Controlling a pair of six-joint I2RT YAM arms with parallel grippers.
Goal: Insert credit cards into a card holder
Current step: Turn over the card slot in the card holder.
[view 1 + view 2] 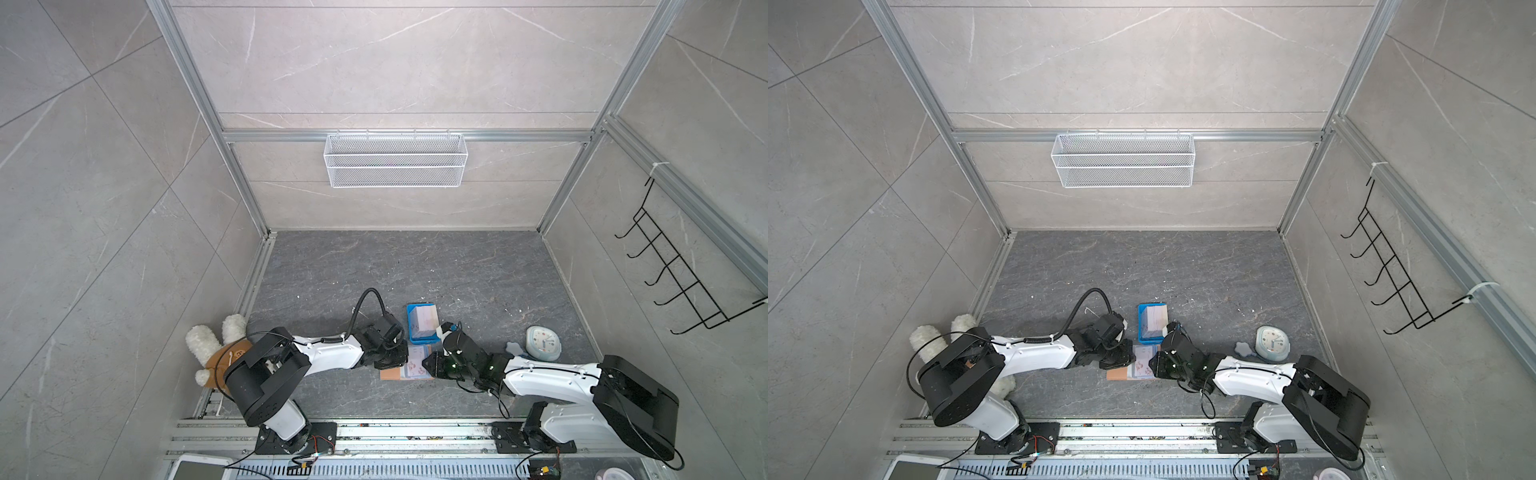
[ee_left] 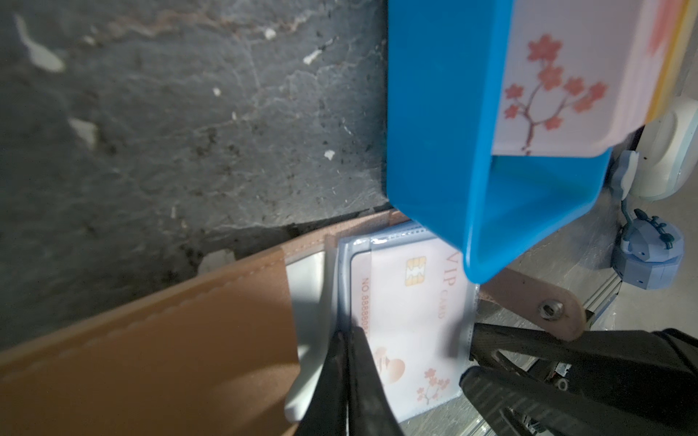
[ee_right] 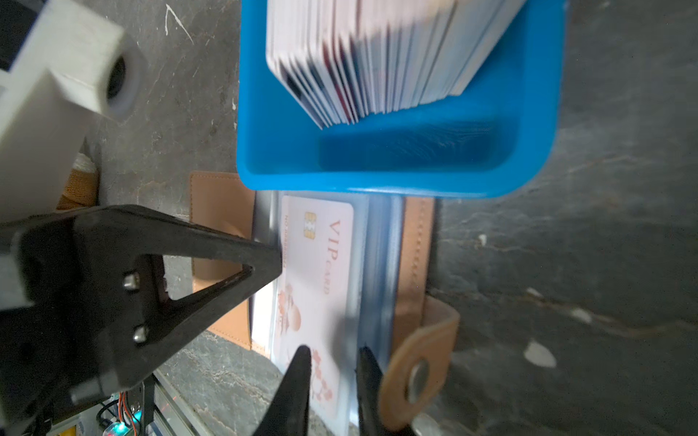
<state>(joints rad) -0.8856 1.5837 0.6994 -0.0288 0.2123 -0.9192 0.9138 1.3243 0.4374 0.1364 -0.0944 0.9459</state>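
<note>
Left claw (image 2: pixel 347 334) clenched at sleeve (image 2: pixel 342 271) edge of open card holder (image 2: pixel 151 339) on desk (image 2: pixel 151 113). Right claw (image 3: pixel 332 358) slightly parted, apparently gripping nothing, over near end of sleeved card (image 3: pixel 321 271); card's long axis points ahead toward blue tray (image 3: pixel 377 181). Right arm nearer.

You are looking into a box of pale grey stone-look panels with thin white veins: a far wall (image 1: pixel 395 62), a left wall (image 1: pixel 83 208) and a right wall (image 1: pixel 706 83). Aluminium framing (image 1: pixel 399 136) runs up the corners and across the far wall. A white wire-mesh basket (image 1: pixel 395 166) hangs from that cross rail, and a black wire hook rack (image 1: pixel 673 270) hangs on the right wall. The floor (image 1: pixel 415 266) is darker grey slate-look, flecked with white chips. Slotted metal rails (image 1: pixel 415 432) line its near edge. The light is soft and even.
</note>
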